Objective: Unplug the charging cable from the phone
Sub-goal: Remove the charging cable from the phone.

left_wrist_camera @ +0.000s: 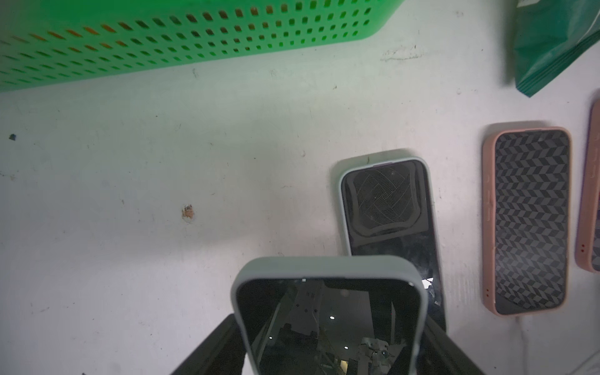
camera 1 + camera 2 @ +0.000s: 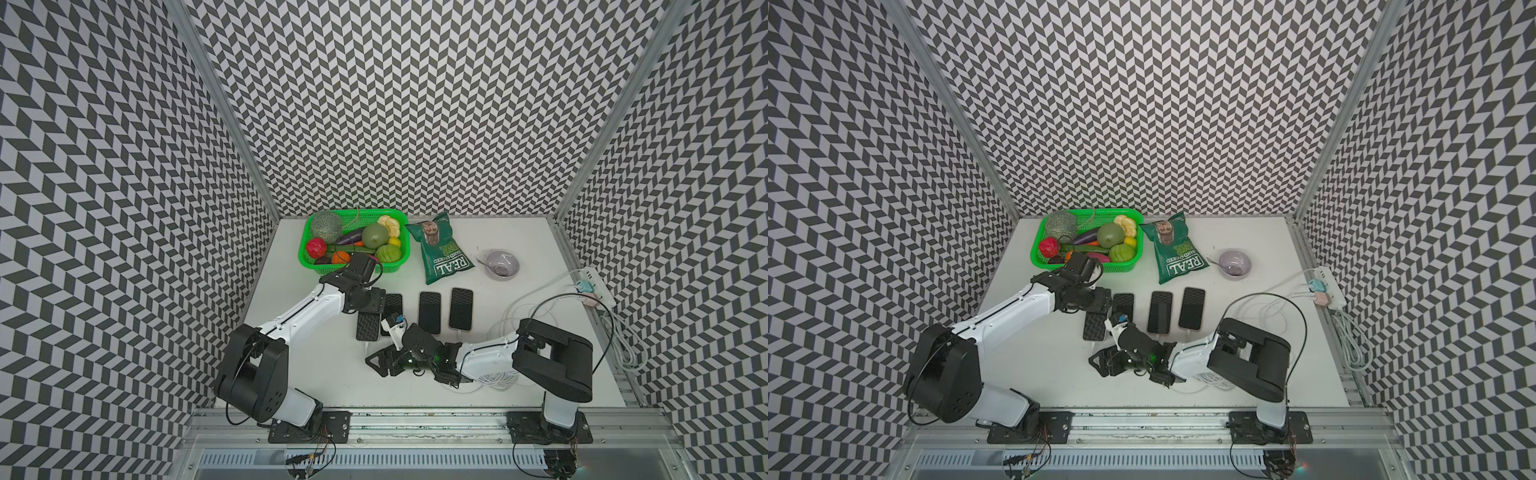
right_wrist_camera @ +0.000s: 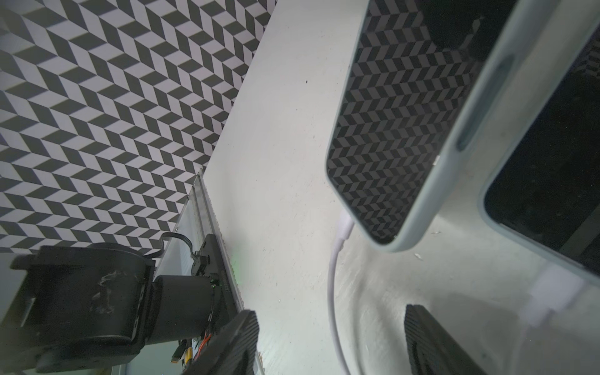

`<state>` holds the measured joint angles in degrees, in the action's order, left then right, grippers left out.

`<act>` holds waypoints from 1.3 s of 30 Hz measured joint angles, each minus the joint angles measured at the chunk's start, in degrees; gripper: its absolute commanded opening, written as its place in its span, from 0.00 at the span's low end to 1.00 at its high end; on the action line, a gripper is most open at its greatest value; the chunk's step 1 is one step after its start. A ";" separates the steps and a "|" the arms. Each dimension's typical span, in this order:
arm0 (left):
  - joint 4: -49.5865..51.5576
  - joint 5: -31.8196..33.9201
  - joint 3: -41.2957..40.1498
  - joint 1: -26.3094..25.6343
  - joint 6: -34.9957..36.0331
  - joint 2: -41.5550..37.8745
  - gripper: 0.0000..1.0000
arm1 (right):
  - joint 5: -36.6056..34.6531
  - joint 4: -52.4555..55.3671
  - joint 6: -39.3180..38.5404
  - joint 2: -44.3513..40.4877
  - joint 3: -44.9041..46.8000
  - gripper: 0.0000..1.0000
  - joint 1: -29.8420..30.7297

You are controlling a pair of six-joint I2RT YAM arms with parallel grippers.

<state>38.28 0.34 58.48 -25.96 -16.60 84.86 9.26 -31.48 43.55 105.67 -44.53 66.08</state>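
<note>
Left gripper (image 1: 331, 344) clamped on grey-cased phone (image 1: 328, 311), cable (image 3: 332, 292) plugged in; right gripper (image 3: 334, 344) spread open, straddling that cable.

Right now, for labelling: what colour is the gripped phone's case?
Pale grey-green phone case, clearest in left wrist view.

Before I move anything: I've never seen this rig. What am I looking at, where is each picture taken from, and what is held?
Two robot arms stand at the near edge of a table. The two wide pictures come from two cameras overhead; the two close ones from cameras on the arms' wrists. On the table lie a green basket, a crisp bag, a bowl, a power strip and four phones. The left pincer is shut on one phone, by its sides. The right pincer is open, its fingers either side of that phone's white cable, which is plugged in and not yet gripped.
</note>
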 measured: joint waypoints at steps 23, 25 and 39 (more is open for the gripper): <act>1.33 0.17 2.60 -1.81 -1.07 0.37 0.00 | 2.34 -9.38 6.40 4.55 0.44 0.53 -1.03; 1.38 0.15 2.67 -1.81 -1.07 0.37 0.00 | 2.38 -9.75 6.84 5.18 0.22 0.52 -1.03; 1.40 0.04 3.37 -1.81 -1.07 0.44 0.00 | 3.69 -11.89 8.61 7.21 -1.44 0.28 -1.01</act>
<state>39.68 0.38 61.84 -27.77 -17.67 85.30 12.95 -43.38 52.16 112.88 -45.98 65.08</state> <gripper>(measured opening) 0.778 0.307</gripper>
